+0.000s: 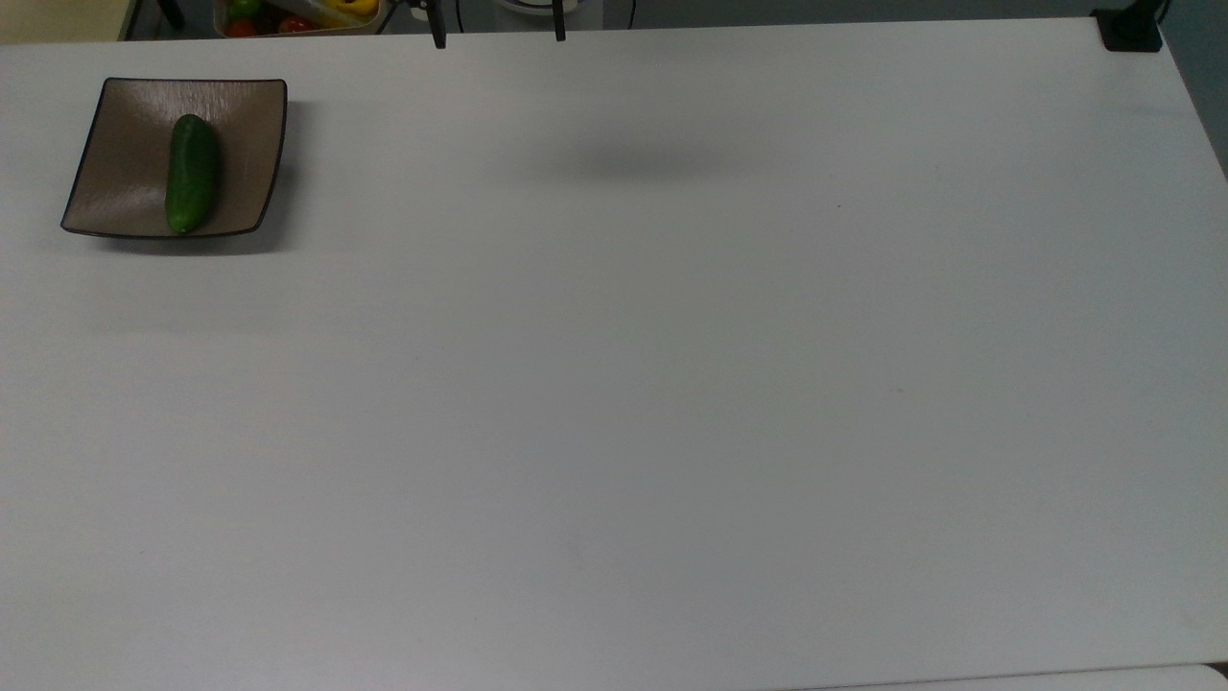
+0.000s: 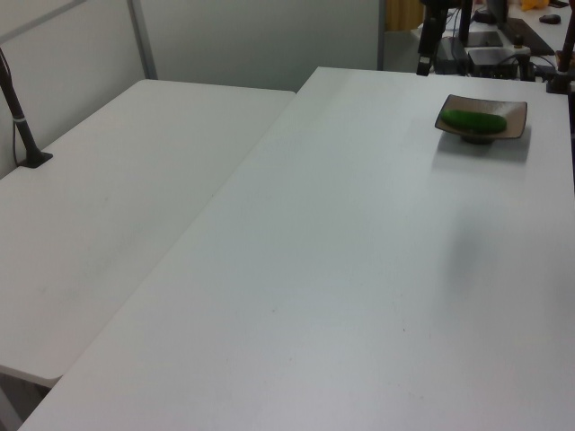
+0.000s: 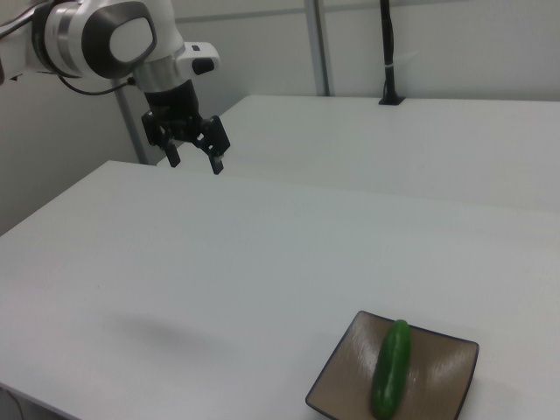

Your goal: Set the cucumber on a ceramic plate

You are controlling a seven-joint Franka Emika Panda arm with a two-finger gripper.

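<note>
The dark green cucumber lies lengthwise on the square taupe-brown ceramic plate at the top view's far left corner of the white table. The right view shows the cucumber resting in the plate at the near edge. In the left view the cucumber sits in the plate at the far right. My gripper hangs open and empty high above the table, far from the plate. Its two fingertips poke in at the top view's upper edge.
A bin of coloured vegetables sits behind the table's far edge. A black clamp holds the top view's far right corner. A second white table adjoins, with a black post on it.
</note>
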